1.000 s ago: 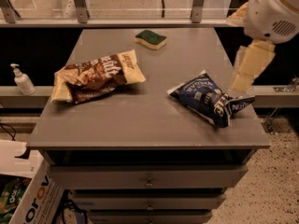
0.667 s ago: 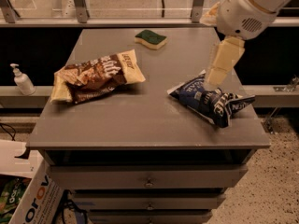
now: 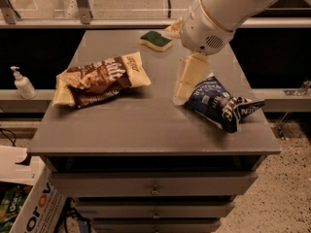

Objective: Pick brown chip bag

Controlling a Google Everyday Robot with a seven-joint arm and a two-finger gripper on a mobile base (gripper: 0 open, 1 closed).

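Left of the brown chip bag, past the edge of the desk, a white pump bottle stands on a low ledge; the brown chip bag itself lies flat on the desk's left half, its cream ends pointing left and right. To its right and farther back sits a green sponge. Right of the brown chip bag, with bare desk between, the gripper hangs pointing down, and I cannot tell whether it is spread or pressed together; a dark blue bag lies just beside it, farthest right.
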